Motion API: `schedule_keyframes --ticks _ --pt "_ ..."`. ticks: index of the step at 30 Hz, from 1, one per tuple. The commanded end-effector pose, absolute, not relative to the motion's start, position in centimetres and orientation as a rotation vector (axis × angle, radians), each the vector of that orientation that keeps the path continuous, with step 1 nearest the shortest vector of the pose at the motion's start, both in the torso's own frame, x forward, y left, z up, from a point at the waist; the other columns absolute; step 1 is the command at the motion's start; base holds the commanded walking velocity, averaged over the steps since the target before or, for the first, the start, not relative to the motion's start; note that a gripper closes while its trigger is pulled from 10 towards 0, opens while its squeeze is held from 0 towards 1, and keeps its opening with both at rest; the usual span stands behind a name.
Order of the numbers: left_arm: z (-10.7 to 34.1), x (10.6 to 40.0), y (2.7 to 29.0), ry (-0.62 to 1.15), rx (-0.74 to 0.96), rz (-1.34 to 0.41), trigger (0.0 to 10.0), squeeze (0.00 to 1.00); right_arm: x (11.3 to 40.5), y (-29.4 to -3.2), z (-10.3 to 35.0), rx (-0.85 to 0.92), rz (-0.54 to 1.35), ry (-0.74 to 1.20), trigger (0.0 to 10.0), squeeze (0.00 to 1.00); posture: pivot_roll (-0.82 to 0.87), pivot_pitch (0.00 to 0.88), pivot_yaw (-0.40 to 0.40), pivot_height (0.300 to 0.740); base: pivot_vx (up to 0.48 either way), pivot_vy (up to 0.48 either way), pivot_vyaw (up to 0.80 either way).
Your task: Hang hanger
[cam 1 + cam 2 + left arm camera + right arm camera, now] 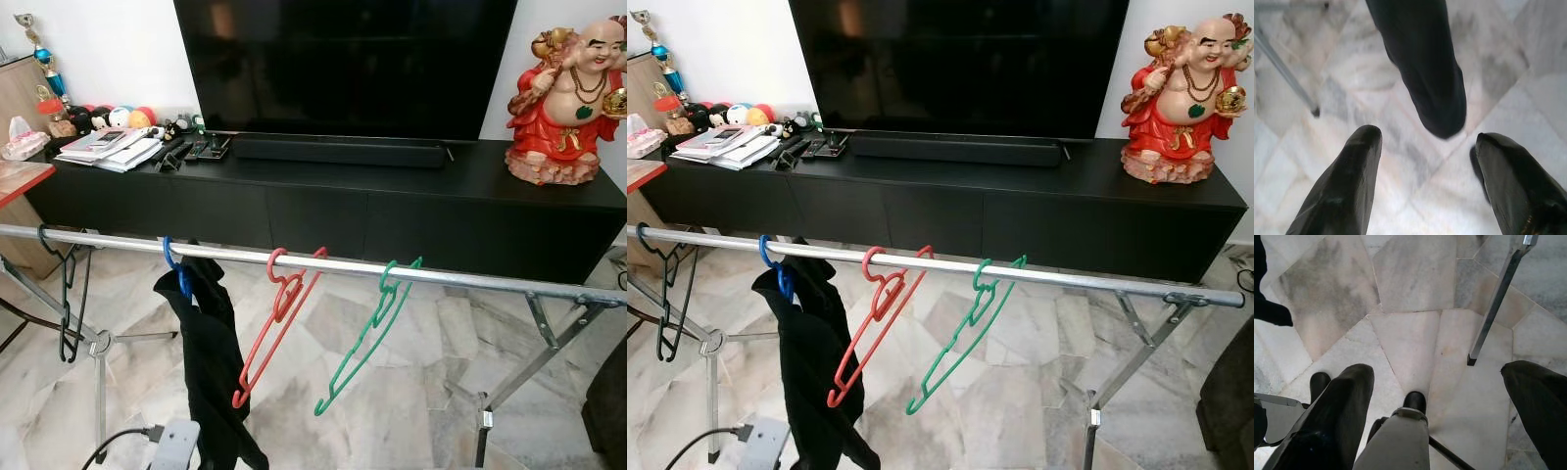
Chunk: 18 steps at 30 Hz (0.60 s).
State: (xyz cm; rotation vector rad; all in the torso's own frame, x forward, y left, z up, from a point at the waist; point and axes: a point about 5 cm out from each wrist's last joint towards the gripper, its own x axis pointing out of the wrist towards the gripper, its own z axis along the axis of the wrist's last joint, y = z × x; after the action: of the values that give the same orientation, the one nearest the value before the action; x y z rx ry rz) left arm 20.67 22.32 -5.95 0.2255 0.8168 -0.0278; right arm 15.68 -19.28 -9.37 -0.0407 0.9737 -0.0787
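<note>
Nearest, the left gripper (1422, 161) hung with fingers spread wide over the marble floor (1528, 68), holding nothing; the right gripper (1437, 391) was likewise wide and empty. Beyond them the metal rail (460, 277) carried a black hanger (67, 294) at its left end, then a blue hanger (176, 272) with a black garment (211, 362), a red hanger (276, 318) and a green hanger (372, 328). Behind stood the TV cabinet (411, 196).

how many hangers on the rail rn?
4. Black hanger at the rail's left end, blue hanger carrying the black garment, red hanger mid-rail, green hanger to its right. More could hang out of view.
</note>
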Motion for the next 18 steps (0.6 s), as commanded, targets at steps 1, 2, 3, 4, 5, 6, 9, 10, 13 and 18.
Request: schedule_keyframes --ticks 1,2,3,4,5,6,9,10,13,18 --pt "-7.0 19.3 22.7 0.919 0.248 -0.009 10.0 0.00 15.4 -19.1 -9.5 -0.023 -0.090 0.988 10.0 0.00 0.01 0.000 0.070 0.740 0.000 0.000 0.00" --pt "-7.3 18.8 22.6 0.950 0.252 -0.007 10.0 0.00 15.3 -19.1 -9.6 -0.022 -0.091 0.989 10.0 0.00 0.01 0.000 0.071 0.740 0.000 0.000 0.00" --pt "-7.5 18.5 22.6 0.971 0.257 -0.008 10.0 0.00 15.3 -19.1 -9.6 -0.021 -0.092 0.989 10.0 0.00 0.01 0.000 0.071 0.740 0.000 0.000 0.00" --pt "-7.7 18.4 22.5 0.982 0.261 -0.011 10.0 0.00 15.3 -19.1 -9.6 -0.021 -0.093 0.989 10.0 0.00 0.00 0.000 0.072 0.740 0.000 0.000 0.00" --pt "-7.7 18.3 22.4 0.987 0.263 -0.014 10.0 0.00 15.3 -19.1 -9.6 -0.021 -0.093 0.990 10.0 0.00 0.00 0.000 0.072 0.740 0.000 0.000 0.00" --pt "-7.8 18.4 22.2 0.988 0.254 -0.015 10.0 0.00 15.2 -19.1 -9.6 -0.020 -0.095 0.990 10.0 0.00 0.00 0.000 0.072 0.740 0.000 0.000 0.00" --pt "-7.7 18.9 21.4 0.968 0.203 0.004 10.0 0.00 15.1 -19.2 -9.6 -0.022 -0.095 0.993 10.0 0.00 0.00 0.000 0.068 0.740 0.000 0.232 0.00" --pt "-7.6 19.1 21.1 0.958 0.183 0.011 10.0 0.00 15.1 -19.2 -9.6 -0.024 -0.094 0.995 10.0 0.00 0.00 0.000 0.065 0.740 0.000 0.424 0.00" --pt "-7.8 18.9 20.8 0.963 0.186 0.001 10.0 0.00 15.0 -19.2 -9.6 -0.028 -0.090 0.997 10.0 0.00 0.00 0.000 0.061 0.740 0.000 0.424 0.00" --pt "-8.4 17.9 20.6 1.000 0.187 -0.009 10.0 0.00 15.0 -19.3 -9.7 -0.033 -0.084 0.999 10.0 0.00 -0.01 0.000 0.062 0.740 0.000 0.423 0.00"
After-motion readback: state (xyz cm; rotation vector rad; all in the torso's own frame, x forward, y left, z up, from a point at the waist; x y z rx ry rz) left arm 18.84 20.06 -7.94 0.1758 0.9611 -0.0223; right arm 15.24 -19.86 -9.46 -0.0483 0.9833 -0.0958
